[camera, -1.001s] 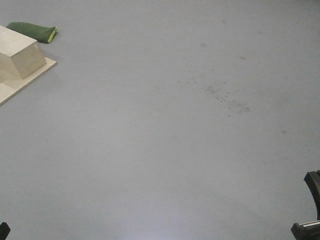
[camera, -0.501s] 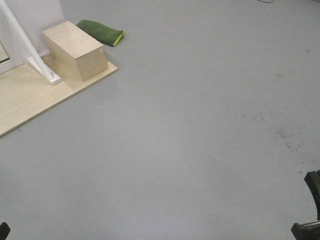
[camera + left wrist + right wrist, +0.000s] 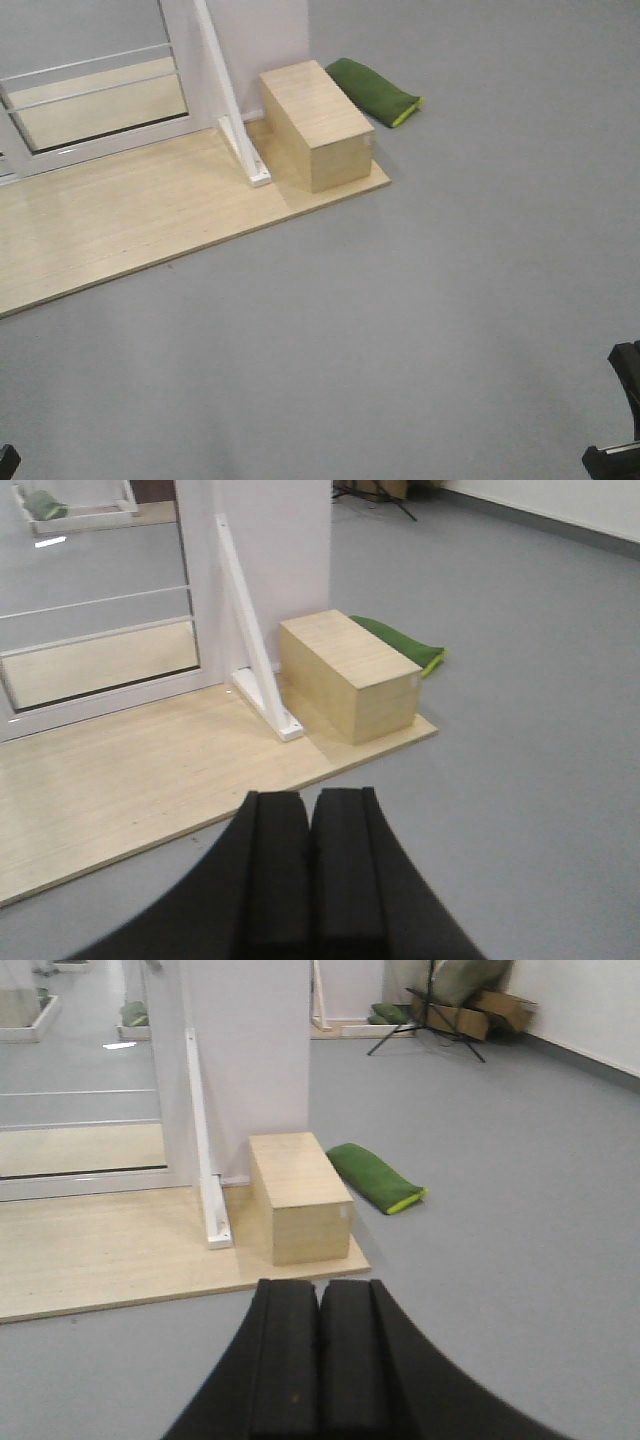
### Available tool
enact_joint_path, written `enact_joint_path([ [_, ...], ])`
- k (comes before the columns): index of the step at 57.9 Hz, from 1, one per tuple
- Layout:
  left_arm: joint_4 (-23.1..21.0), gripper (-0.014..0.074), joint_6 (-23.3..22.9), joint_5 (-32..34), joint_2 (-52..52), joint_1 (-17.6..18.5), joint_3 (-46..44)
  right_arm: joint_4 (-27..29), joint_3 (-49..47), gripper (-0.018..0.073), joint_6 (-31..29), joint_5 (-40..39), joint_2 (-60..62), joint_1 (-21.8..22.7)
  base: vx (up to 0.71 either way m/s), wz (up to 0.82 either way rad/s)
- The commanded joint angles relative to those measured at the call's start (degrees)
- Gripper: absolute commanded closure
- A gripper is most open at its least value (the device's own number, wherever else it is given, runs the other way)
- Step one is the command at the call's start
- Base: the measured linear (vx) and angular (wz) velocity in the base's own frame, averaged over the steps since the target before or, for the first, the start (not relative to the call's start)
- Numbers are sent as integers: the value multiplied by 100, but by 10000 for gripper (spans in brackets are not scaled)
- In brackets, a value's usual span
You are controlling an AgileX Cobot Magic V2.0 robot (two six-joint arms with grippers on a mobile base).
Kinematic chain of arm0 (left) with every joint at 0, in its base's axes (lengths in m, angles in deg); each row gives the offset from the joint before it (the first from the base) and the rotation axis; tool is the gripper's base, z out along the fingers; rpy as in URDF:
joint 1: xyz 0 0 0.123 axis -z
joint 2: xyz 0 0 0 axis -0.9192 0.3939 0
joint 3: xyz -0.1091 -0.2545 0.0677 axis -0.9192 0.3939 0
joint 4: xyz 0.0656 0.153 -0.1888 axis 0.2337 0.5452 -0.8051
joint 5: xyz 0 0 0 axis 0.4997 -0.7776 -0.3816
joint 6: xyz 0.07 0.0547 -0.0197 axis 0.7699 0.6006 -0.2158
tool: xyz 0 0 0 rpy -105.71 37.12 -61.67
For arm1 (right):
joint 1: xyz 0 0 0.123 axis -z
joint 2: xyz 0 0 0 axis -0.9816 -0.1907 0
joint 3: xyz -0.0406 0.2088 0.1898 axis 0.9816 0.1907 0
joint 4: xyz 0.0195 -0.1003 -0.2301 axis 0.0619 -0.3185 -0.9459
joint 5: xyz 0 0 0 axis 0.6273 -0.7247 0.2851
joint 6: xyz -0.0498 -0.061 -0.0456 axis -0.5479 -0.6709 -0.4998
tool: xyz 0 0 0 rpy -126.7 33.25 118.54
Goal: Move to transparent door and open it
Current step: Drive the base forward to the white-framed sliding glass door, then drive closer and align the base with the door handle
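The left gripper [image 3: 308,802] has its two black fingers pressed flat together with nothing between them, and the right gripper [image 3: 319,1287] is closed and empty in the same way. Both hang low over the grey floor [image 3: 450,300], well apart from anything they could touch.

There is no desk here, so the pale wooden platform [image 3: 130,220] serves for bearings. A wooden box [image 3: 315,125] stands on its far right corner. A green cushion [image 3: 375,92] lies on the floor just beyond that corner. Just left of the box, a slanted white brace [image 3: 225,100] props a white wall panel [image 3: 270,540]. Along the platform's far edge, toward its left, stands the transparent door [image 3: 95,100], white-framed glass with thin horizontal bars. Only its lower part shows, and just the lower tip of its handle is in view.

This looks like the approach leg, with the opening not yet begun. The next move calls for driving nearer and further left until the door's handle shows fully. After that, one arm would need to lift, part its fingers around the pull and slide the panel sideways.
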Motion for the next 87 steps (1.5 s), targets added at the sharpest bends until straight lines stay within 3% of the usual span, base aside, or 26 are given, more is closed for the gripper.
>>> enact_joint_path([
  [1,-62,576,-40,429,-83,36,56,-10,27,564,-43,-455,92,28,53,64],
  [37,-62,576,-40,429,-83,36,56,-10,27,564,-43,-455,92,28,52,52],
  [87,-62,576,-40,429,-83,36,56,-10,27,564,-43,-455,92,28,50,17],
])
